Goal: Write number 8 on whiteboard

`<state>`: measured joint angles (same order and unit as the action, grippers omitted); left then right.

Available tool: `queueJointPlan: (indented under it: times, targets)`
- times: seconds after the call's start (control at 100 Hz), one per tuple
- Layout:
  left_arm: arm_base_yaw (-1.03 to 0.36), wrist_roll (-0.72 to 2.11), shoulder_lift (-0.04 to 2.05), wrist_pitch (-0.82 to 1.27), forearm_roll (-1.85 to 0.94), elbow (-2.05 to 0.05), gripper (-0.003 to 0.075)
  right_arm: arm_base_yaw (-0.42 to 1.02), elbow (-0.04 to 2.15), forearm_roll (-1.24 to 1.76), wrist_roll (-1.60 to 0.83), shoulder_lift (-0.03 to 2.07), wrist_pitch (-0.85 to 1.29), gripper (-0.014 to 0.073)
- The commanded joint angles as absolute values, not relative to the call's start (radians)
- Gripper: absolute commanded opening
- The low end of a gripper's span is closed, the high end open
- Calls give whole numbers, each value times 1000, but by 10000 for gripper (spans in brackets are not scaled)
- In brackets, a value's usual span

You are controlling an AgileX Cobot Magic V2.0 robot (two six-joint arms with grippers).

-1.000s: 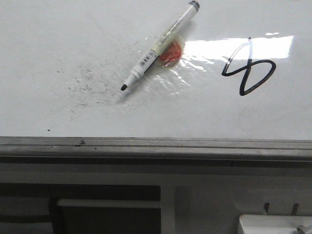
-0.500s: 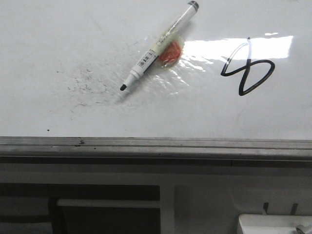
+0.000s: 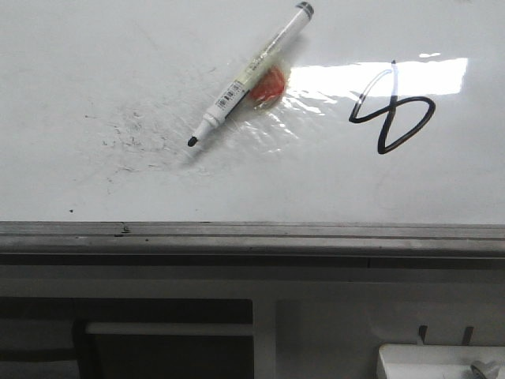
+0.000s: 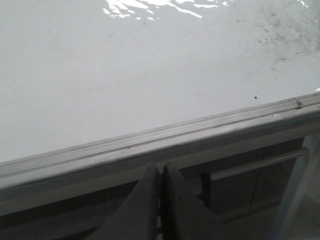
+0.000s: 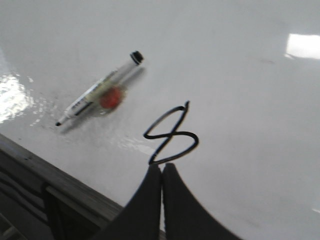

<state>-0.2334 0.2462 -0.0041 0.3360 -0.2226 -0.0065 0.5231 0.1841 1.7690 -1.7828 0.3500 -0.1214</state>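
Note:
The number 8 (image 3: 392, 110) is drawn in thin black line, tilted sideways, on the right part of the whiteboard (image 3: 95, 63). It also shows in the right wrist view (image 5: 171, 135). A white marker with a black cap (image 3: 246, 76) lies loose on the board to the left of the figure, over an orange-red spot (image 3: 268, 85); the marker also shows in the right wrist view (image 5: 100, 89). My right gripper (image 5: 161, 168) is shut and empty, just short of the 8. My left gripper (image 4: 161, 167) is shut and empty, in front of the board's grey ledge (image 4: 150, 142). Neither gripper shows in the front view.
Black specks and smudges (image 3: 130, 134) mark the board left of the marker's tip. Glare (image 3: 418, 75) lies across the board above the 8. The grey ledge (image 3: 252, 233) runs along the near edge, with a dark frame and a bar (image 3: 170, 328) below it.
The whole front view has shifted a little: the marker, the smudges and the 8 sit slightly further left and up in the picture. Nothing on the board has moved relative to the rest.

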Motion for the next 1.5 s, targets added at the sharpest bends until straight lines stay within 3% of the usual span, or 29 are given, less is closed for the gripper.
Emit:
queueJointPlan:
  times: [0.0, 0.13, 0.32, 0.49, 0.82, 1.04, 1.14, 1.49]
  targets:
    - [-231, 235, -29, 275, -227, 34, -20, 502, 194, 1739, -1781, 353, -137, -65]
    - [-231, 235, -29, 275, -227, 34, -20, 468, 142, 1496, -1606, 353, -150, -65]
    - [-231, 235, -29, 275, -227, 34, -20, 383, 62, 777, -818, 353, -117, -65]
    - [-231, 235, -29, 275, -227, 34, -20, 233, 24, 264, -320, 351, -21, -65]
    - [-231, 235, -29, 275, -227, 34, -20, 65, -23, -307, 197, 192, 0, -65]
    - [-231, 235, -29, 275, -227, 34, -20, 59, -23, -347, 232, -28, 224, -64]
    - [-231, 235, -29, 275, -230, 34, -20, 59, -23, -347, 232, -20, 306, -64]
    - [-231, 235, -29, 275, -235, 34, -20, 59, -23, -346, 232, -32, 303, -64]
